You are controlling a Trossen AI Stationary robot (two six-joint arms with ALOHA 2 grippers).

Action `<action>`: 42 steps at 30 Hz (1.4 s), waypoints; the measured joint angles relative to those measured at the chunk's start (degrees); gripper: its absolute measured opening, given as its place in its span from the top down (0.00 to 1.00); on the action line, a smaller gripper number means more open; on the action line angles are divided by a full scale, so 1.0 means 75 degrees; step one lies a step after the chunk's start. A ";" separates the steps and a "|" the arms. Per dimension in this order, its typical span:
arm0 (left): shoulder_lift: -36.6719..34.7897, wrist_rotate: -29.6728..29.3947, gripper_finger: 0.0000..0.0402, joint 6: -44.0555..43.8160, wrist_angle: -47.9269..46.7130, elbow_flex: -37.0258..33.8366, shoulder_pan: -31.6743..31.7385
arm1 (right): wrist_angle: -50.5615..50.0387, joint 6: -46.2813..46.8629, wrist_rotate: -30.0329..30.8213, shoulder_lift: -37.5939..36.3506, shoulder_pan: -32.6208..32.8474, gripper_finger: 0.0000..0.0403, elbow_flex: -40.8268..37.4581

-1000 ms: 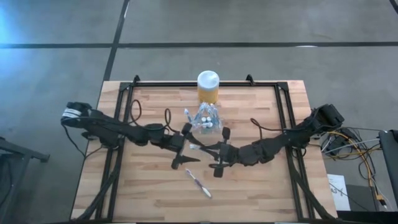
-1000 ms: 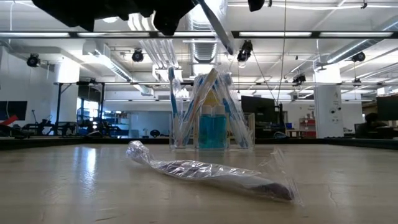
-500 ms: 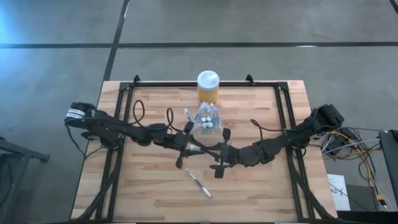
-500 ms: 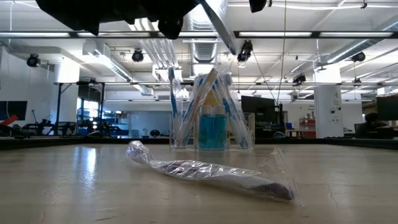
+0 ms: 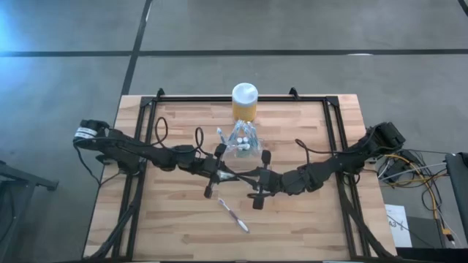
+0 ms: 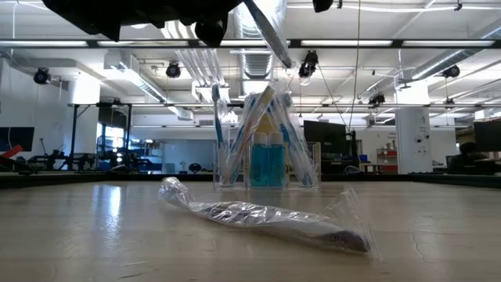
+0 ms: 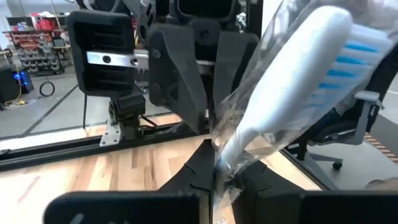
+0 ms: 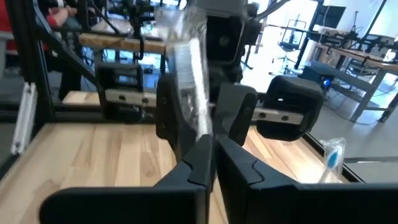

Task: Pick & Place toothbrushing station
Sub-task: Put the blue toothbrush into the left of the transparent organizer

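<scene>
1. Toothbrushing station [image 5: 243, 140]: clear holder standing upright a little toward the far edge of the tabletop [image 5: 175, 219], just in front of the yellow jar [image 5: 245, 102]. Low view shows wrapped brushes leaning in it and a blue bottle [image 6: 268, 163] at its middle; from above these blur into pale caps and film
2. Both grippers meet mid-table, near side of the station, facing each other over a wrapped toothbrush [image 7: 292, 87]
3. Left gripper [image 7: 214, 177]: fingers closed on the wrapped neck; white head with blue bristles rises out of the clamp, top cut off by the frame
4. Right gripper [image 8: 211, 152]: fingers pressed together with crinkled film [image 8: 189, 74] standing up from the pinch; cannot tell whether they bite on the brush itself or only the wrapper
5. High view: the brush between the grippers is a thin pale streak, grip not legible
6. Low view: both grippers cropped at the top edge
7. Second wrapped toothbrush [image 5: 234, 215] lies flat toward the near edge, apart from both grippers; low view shows its loose clear sleeve [image 6: 266, 215]
</scene>
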 joint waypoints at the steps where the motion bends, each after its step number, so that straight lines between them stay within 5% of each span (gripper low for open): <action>1: -0.0066 0.0002 0.94 0.0021 -0.0083 0.0000 0.0000 | 0.0003 0.0032 -0.0001 -0.0038 0.0000 0.93 0.0029; 10: -0.1016 -0.0525 0.94 0.0145 -0.1885 -0.0004 0.0017 | -0.0977 0.0217 0.0016 -0.0712 0.0062 0.65 0.0117; 16: -0.2209 -0.1183 0.94 -0.0099 -0.3646 -0.0248 0.0218 | -0.2651 0.1254 0.0015 -0.1396 0.0310 0.62 -0.0069; 21: -0.3250 -0.1683 0.94 -0.0221 -0.3833 -0.0878 0.0592 | -0.2573 0.1453 0.0072 -0.1490 0.0724 0.65 -0.0626; 28: -0.4540 -0.1181 0.94 -0.0020 -0.3510 -0.1992 0.1112 | 0.0698 0.0044 0.0917 -0.1581 0.1341 0.78 -0.2320; 33: -0.5564 -0.0272 0.94 0.0267 -0.3524 -0.2498 0.1251 | 0.0436 0.0118 0.0268 -0.3072 0.1186 0.95 -0.3123; 42: -0.6841 0.0218 0.94 0.0539 -0.3816 -0.2934 0.1283 | -0.0957 0.0315 -0.0026 -0.6462 0.0921 0.98 -0.4314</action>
